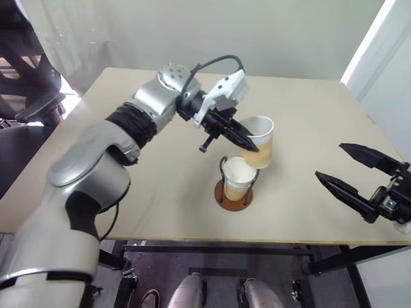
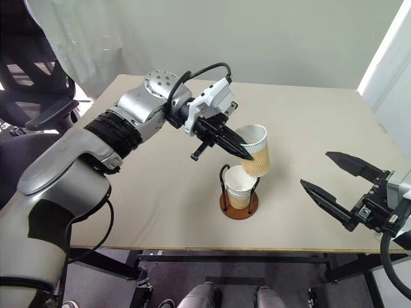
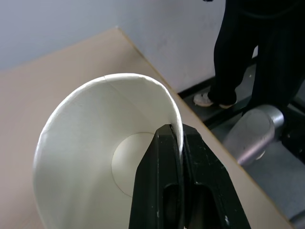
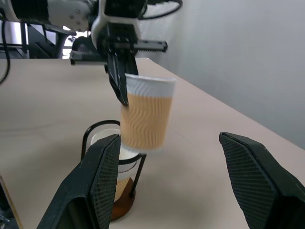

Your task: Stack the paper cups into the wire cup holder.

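Left gripper (image 1: 247, 142) pinched tight on rim of cup (image 1: 260, 142), one finger inside, one outside; cup hanging tilted in air, just above and at 1 o'clock of holder (image 1: 234, 192). Holder at table (image 1: 128, 160) centre, another cup (image 1: 237, 178) seated between its wire loops. Right gripper (image 1: 350, 168) at 3 o'clock, fingers spread wide, empty.

The left arm (image 1: 96, 167) has smooth silver-grey shells, a black ribbed sleeve at the forearm and a round silver joint cap dotted with small screws. A black cable loops over its white wrist block. Each tool (image 1: 239, 136) has two tapered black fingers (image 4: 102, 186) with finely textured inner faces.
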`<action>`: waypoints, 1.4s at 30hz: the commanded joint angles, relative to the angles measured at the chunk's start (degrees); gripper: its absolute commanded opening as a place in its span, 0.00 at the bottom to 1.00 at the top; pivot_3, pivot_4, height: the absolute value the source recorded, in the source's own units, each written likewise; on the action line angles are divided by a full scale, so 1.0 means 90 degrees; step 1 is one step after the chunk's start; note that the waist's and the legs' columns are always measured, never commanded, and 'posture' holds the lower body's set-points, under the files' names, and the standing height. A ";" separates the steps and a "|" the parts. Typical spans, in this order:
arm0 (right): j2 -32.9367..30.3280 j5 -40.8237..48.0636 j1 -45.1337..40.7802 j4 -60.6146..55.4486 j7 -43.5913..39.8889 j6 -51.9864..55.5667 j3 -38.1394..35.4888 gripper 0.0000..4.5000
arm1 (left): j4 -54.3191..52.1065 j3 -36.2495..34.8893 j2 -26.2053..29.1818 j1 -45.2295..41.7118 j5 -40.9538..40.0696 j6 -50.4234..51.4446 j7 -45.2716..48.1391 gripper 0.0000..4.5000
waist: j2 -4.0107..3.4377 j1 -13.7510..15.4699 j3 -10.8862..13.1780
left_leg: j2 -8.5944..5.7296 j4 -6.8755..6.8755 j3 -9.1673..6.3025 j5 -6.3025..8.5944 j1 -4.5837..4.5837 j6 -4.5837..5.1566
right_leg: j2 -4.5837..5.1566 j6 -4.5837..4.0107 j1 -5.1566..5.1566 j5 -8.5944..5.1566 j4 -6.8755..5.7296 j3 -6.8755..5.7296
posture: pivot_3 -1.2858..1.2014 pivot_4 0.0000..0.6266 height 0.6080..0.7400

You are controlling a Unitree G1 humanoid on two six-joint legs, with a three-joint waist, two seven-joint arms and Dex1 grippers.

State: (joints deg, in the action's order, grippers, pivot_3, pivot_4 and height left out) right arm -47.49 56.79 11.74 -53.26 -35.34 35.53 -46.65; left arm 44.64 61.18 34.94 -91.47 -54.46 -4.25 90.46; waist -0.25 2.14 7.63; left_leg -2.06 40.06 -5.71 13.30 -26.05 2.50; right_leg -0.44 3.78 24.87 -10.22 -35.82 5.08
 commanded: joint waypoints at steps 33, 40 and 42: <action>0.1079 -0.0631 0.2069 -0.0338 -0.0472 -0.1732 0.0129 0.75 | -0.0119 0.1182 0.0040 -0.0395 -0.0395 -0.0410 0.0226 0.01 | -0.0002 0.0079 -0.0001 | -0.0001 0.0002 0.0002 0.0046 0.0013 0.0003 | 0.0012 -0.0001 -0.0025 -0.0041 0.0007 -0.0009 | 0.52 0.24 1.00; 0.1071 -0.0715 0.2063 -0.0335 -0.0393 -0.1751 0.0213 0.75 | -0.0156 0.1192 0.0001 -0.0341 -0.0390 -0.0457 0.0226 0.01 | -0.0002 0.0080 -0.0001 | -0.0001 0.0002 0.0002 0.0047 0.0013 0.0004 | 0.0012 0.0001 -0.0025 -0.0044 0.0007 -0.0010 | 0.52 0.24 1.00; 0.1052 -0.0737 0.2059 -0.0324 -0.0376 -0.1748 0.0220 0.75 | -0.0138 0.1208 -0.0002 -0.0344 -0.0365 -0.0445 0.0226 0.01 | -0.0002 0.0080 -0.0001 | -0.0001 0.0002 0.0002 0.0047 0.0013 0.0004 | 0.0012 0.0001 -0.0025 -0.0044 0.0007 -0.0010 | 0.52 0.24 1.00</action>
State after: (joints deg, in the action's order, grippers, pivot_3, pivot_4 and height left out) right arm -37.53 50.26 30.40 -55.31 -39.30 20.98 -44.22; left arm 43.52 72.44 34.94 -93.12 -57.02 -7.49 90.46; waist -0.27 2.85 7.62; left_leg -2.07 40.08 -5.69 13.72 -25.94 2.53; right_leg -0.34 3.79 24.65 -10.62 -35.76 4.99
